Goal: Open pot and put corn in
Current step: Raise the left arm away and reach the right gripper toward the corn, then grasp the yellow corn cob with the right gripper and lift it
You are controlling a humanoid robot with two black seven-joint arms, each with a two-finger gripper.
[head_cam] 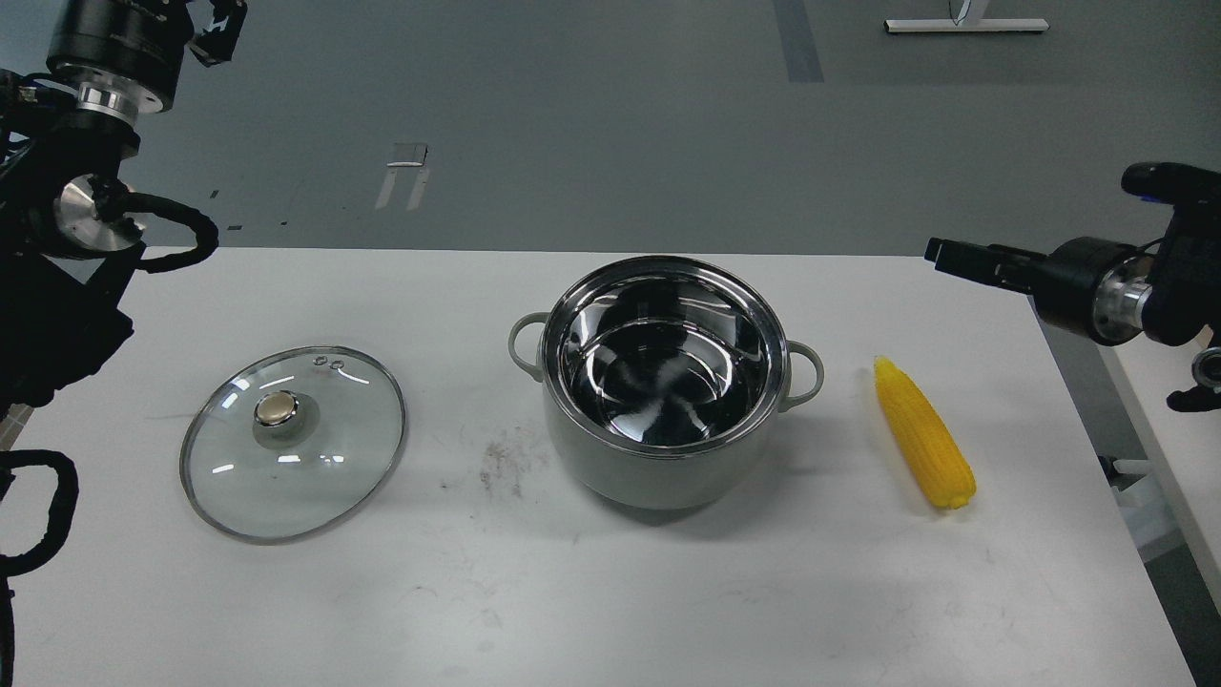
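With the round grey-green steel-lined pot (665, 382) already uncovered mid-tabletop, the right pincer (940, 253), whose opening I cannot tell, should drop over the long yellow corn ear (923, 434) lying just right of it, gripping across its middle.

A lab or test room: bare white table (610, 592) on plain grey floor (620, 143) (taped marks on it).

Single head view, looking forward and down, table (610, 592) filling frame
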